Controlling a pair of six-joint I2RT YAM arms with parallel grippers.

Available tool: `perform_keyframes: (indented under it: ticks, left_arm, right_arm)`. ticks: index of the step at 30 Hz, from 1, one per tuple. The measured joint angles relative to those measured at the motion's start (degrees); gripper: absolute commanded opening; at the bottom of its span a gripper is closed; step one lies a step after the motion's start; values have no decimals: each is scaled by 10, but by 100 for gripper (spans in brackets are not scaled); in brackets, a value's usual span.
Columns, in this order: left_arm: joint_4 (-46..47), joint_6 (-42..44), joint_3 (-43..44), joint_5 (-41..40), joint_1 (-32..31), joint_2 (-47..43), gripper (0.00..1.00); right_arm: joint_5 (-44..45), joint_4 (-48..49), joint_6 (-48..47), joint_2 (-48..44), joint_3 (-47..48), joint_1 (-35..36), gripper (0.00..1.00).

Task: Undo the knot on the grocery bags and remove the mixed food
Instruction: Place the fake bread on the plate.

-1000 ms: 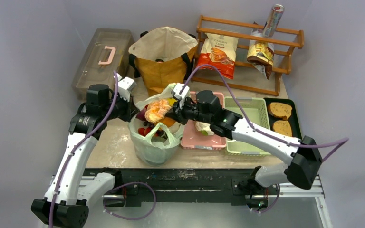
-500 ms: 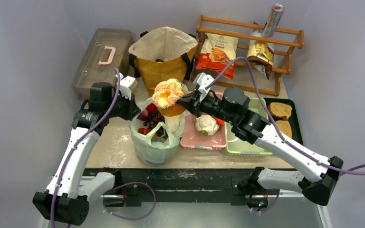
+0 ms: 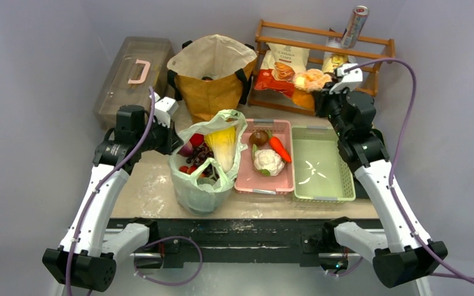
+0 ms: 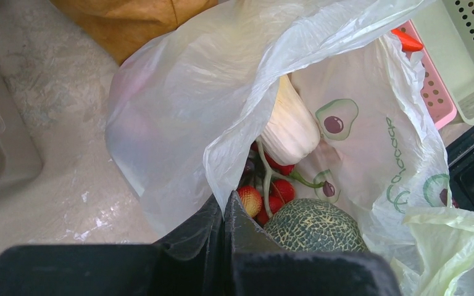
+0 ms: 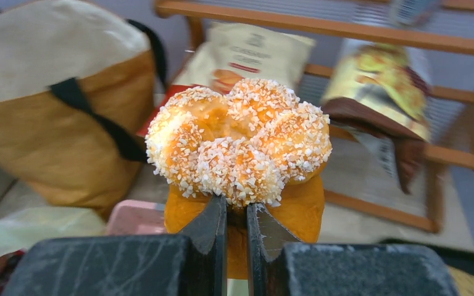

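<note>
Two grocery bags stood at the table's left-centre. The larger was a mustard tote (image 3: 213, 92) at the back, its mouth gaping. The smaller was a pale-green plastic bag (image 3: 197, 191) just in front of it, its neck loose and open. The left gripper (image 3: 171, 140) sat at the far-left rim of the plastic bag, and the left wrist view showed its jaws pressed together on a fold of the thin film (image 4: 224, 216), holding that side of the mouth up. To the right of the bag lay a pink basket (image 3: 265, 184) and, beside that, a green basket (image 3: 324, 194). Inside the plastic bag, a leafy cabbage (image 3: 223, 147) leaned against the right side. At the front of the bag lay a green melon (image 4: 313, 225), with dark grapes (image 3: 201, 154) and small red fruits (image 4: 251, 200) tucked between the two. Well apart from the bag, past both baskets at the back right, the right gripper (image 3: 323, 86) was raised in front of the wooden rack (image 3: 321, 31) and its chip bags (image 3: 284, 61). Its jaws were nearly together, clamped on the orange base of a sugared bun (image 5: 237, 145) that stood upright above the fingertips.
</note>
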Motion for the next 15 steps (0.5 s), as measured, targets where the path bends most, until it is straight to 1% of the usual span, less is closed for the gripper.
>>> perform_keyframes:
  ticks: [6, 9, 11, 15]
  left_arm:
    - [0, 0, 0, 9, 0, 0, 0]
    - [0, 0, 0, 11, 1, 0, 0]
    - [0, 0, 0, 13, 1, 0, 0]
    - [0, 0, 0, 22, 1, 0, 0]
  right_arm:
    - [85, -83, 7, 0, 18, -98, 0]
    - [113, -120, -4, -5, 28, -142, 0]
    - [118, -144, -13, -15, 28, -167, 0]
    - [111, -190, -30, -37, 25, -241, 0]
